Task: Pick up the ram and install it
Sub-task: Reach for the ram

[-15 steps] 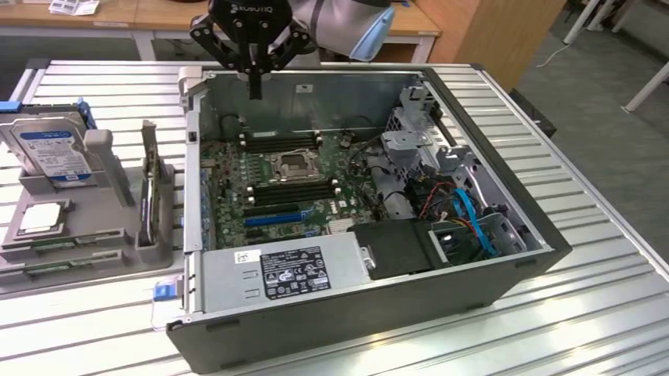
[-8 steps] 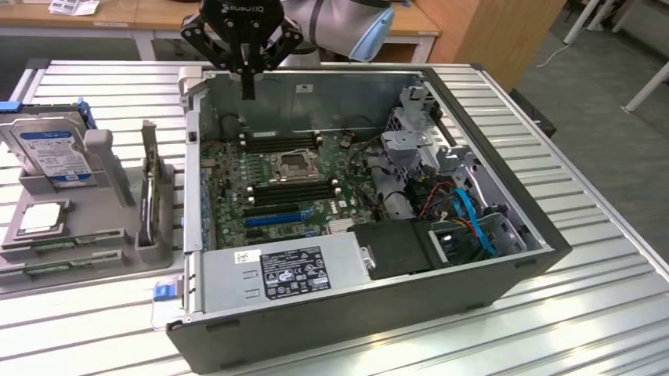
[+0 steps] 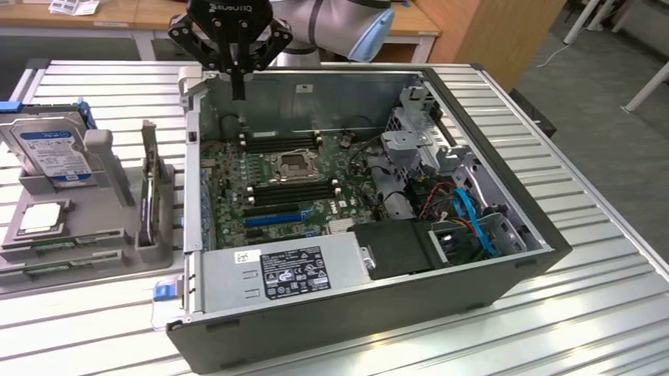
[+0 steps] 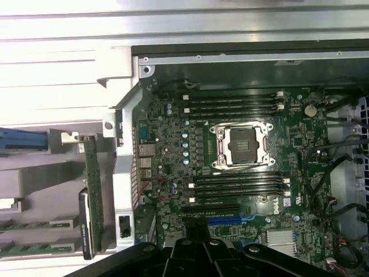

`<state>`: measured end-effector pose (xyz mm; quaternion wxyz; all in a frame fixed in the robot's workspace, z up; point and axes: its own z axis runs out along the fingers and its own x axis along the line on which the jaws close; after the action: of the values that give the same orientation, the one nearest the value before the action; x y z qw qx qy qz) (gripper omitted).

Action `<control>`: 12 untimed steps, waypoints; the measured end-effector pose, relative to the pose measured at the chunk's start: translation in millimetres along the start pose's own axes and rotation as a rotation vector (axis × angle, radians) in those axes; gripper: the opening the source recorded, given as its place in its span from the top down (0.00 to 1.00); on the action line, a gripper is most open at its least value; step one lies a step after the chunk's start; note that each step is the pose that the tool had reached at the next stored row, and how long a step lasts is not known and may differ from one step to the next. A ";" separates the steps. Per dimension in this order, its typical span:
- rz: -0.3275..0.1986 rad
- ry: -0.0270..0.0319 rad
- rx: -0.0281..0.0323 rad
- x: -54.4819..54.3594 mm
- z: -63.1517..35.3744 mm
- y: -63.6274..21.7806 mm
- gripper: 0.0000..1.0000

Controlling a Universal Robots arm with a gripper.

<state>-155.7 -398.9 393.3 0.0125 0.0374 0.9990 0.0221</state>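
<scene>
Exterior view: pincer [image 3: 240, 84] pinched fully together, nothing between its fingers, poised above the far corner of the open computer case [image 3: 418, 313], toward the exterior view's left. Ram [image 3: 150, 168] outside the case, standing on its long edge in the grey holder [image 3: 105, 160] on the slatted surface [image 3: 596, 258], just beside the case wall on the exterior view's left, well apart from the pincer. Hard drive [image 3: 50, 149] upright in the same holder; silver CPU chip [image 3: 42, 218] lying flat nearer the camera. Inside the case, motherboard [image 3: 313, 207] with black memory slots [image 3: 280, 141] on both sides of the CPU socket [image 3: 290, 164].

Wrist view: pincer [image 4: 195, 234] closed and empty, above the motherboard [image 4: 167, 156] near a blue slot [image 4: 230, 220]. Ram [image 4: 95, 173] green, on edge in the holder [image 4: 34, 184] beyond the case's metal wall. Memory slots [image 4: 230, 104] in two banks flanking the socket [image 4: 240, 144].
</scene>
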 end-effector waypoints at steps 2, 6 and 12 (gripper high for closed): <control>0.000 -0.0001 -0.0001 3.6 -0.1 -0.3 0.90; 0.000 0.0000 0.0000 11.6 -0.3 -0.9 0.90; 0.000 -0.0001 -0.0001 24.2 -0.6 -1.8 0.90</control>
<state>-180.0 -398.9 393.3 0.0125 0.0374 0.9990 0.0221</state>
